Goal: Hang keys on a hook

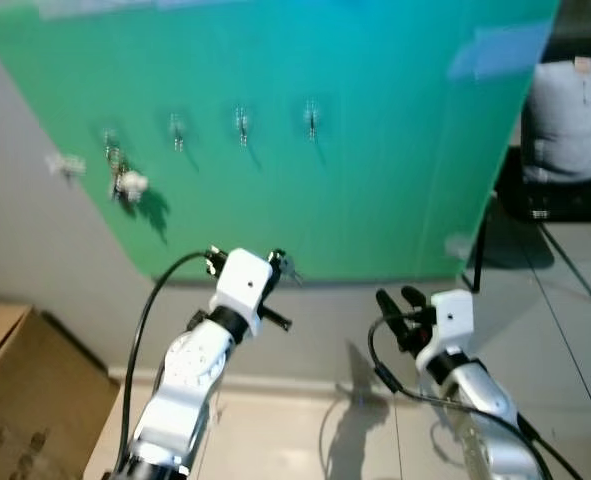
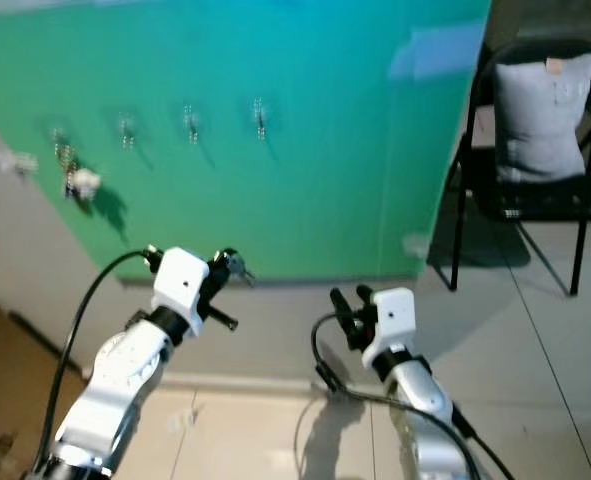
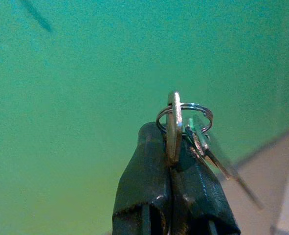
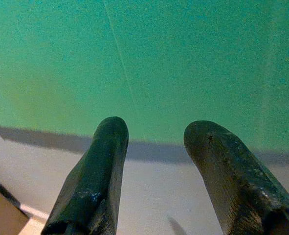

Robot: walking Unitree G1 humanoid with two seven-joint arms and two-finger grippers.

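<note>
While the green board [image 1: 375, 150] with its row of hooks [image 1: 242, 125] rises ahead of both arms, the left gripper [image 3: 171, 161] pinches the keys [image 3: 183, 125] tight at its fingertips, and the right gripper [image 4: 154, 147] hovers beside it, spread wide, holding nothing.

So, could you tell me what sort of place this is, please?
Probably a room in a home, set up for practice: a green board with a row of hooks on the wall, and a cushioned black chair on a tiled floor.
</note>
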